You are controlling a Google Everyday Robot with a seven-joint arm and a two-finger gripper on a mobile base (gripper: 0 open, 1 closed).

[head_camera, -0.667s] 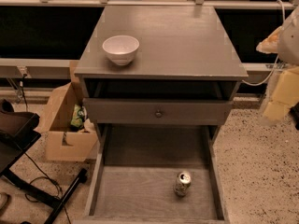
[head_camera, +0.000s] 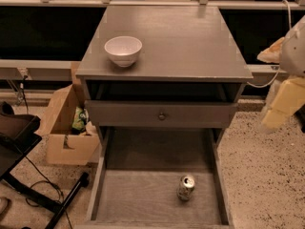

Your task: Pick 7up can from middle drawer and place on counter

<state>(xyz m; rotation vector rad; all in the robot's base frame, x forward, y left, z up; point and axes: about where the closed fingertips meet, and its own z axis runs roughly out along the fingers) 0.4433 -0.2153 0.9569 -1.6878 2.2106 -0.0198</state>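
The 7up can (head_camera: 186, 187) stands upright on the wood-grain floor of the open middle drawer (head_camera: 138, 199), right of centre and near the front. The counter (head_camera: 181, 42) is the flat grey top of the cabinet, above and behind the drawer. My gripper (head_camera: 283, 106) hangs at the right edge of the camera view, off the cabinet's right side at about the height of the closed drawer front. It is well above and to the right of the can and holds nothing that I can see.
A white bowl (head_camera: 123, 50) sits on the counter's front left. The closed drawer front with a round knob (head_camera: 162, 116) is above the open drawer. A cardboard box (head_camera: 66, 128) and a black stand (head_camera: 28, 175) are on the floor to the left.
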